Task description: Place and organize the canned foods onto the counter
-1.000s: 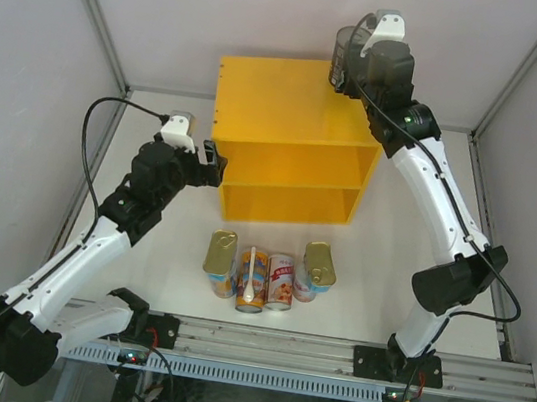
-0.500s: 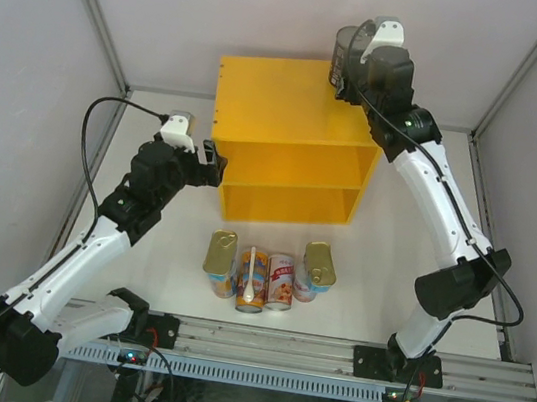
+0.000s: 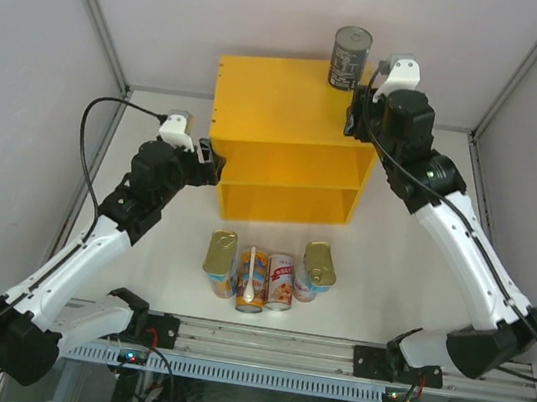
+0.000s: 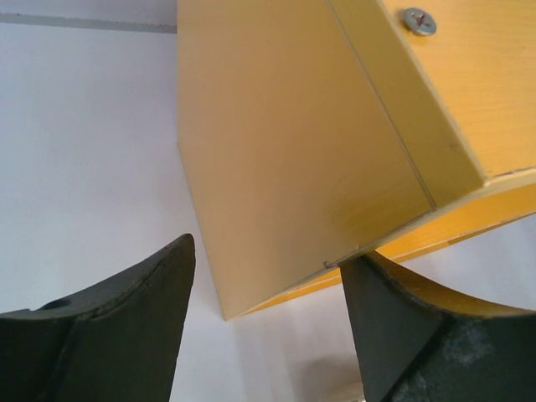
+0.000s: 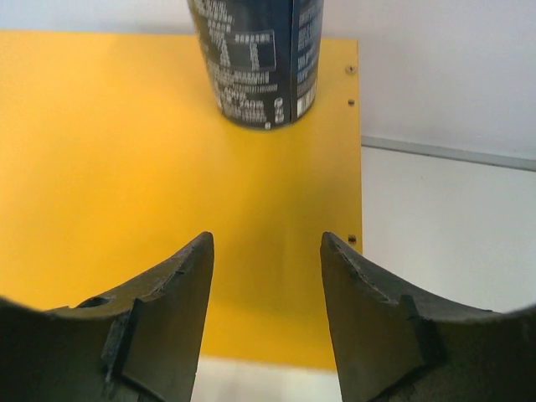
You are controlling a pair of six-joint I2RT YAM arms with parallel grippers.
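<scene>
Left gripper (image 4: 268, 251): fingers spread, holding nothing, just beside the counter's left side wall.
Counter (image 3: 273, 101): yellow shelf unit at the back of the table (image 3: 390, 270), both front compartments open.
Row of cans (near the arm bases): a gold-lidded tin (image 3: 220, 252), an orange-blue can with a white spoon (image 3: 252, 282), a white-red can (image 3: 280, 282), and a second gold-lidded tin (image 3: 319, 265), close together on the table in front of the counter.
Dark grey can (image 3: 349, 58): upright on the counter's top, at its far right corner.
Right gripper (image 5: 266, 243): jaws apart and empty, over the counter's top, near the dark can but clear of it.
</scene>
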